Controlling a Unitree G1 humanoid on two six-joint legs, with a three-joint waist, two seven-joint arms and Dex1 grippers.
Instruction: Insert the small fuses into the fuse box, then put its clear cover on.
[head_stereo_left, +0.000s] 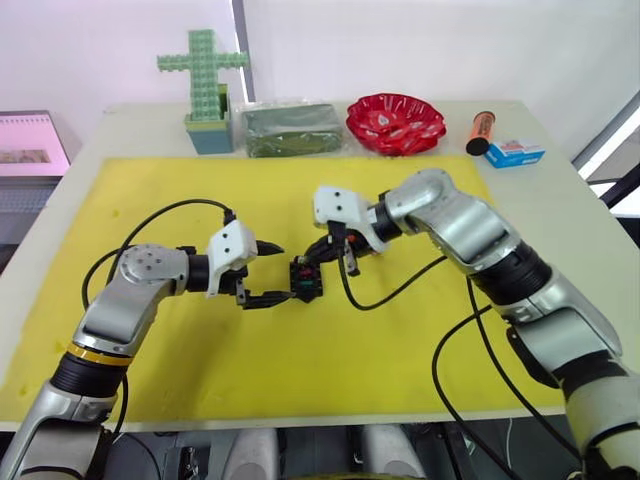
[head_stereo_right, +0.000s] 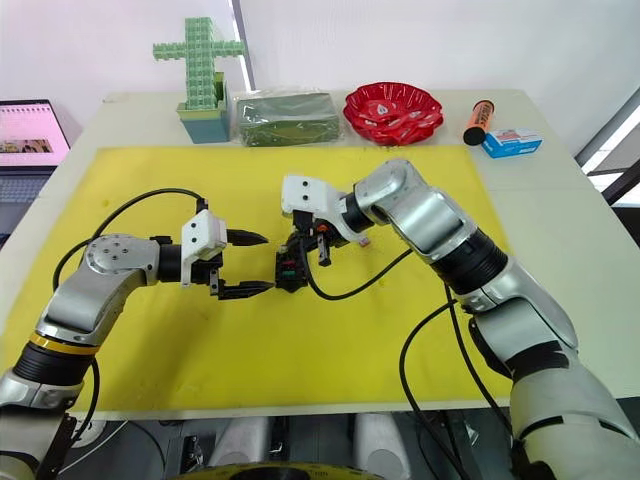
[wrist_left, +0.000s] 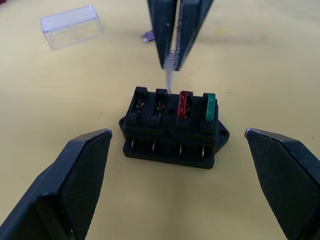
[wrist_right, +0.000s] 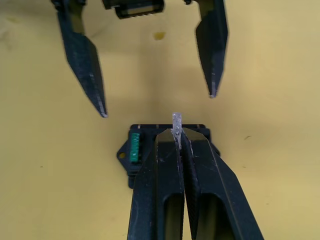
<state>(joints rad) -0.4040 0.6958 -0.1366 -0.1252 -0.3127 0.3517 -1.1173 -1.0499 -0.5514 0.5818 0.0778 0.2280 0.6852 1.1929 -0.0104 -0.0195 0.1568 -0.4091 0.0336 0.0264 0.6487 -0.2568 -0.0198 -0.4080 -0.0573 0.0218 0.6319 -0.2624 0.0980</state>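
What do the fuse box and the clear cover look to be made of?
Fuse box: looks like moulded black plastic, matte with a slight sheen on its edges; thin silvery metal blades show in its side openings. Clear cover: likely hard transparent plastic, glossy, since the yellow mat shows through it and its edges catch light.

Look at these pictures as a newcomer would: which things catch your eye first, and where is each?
At the middle of the yellow mat, the right tool pinches a pale fuse just above the black fuse box, which already holds a red fuse and a green fuse. The left tool is open beside the box. The clear cover lies apart on the mat.
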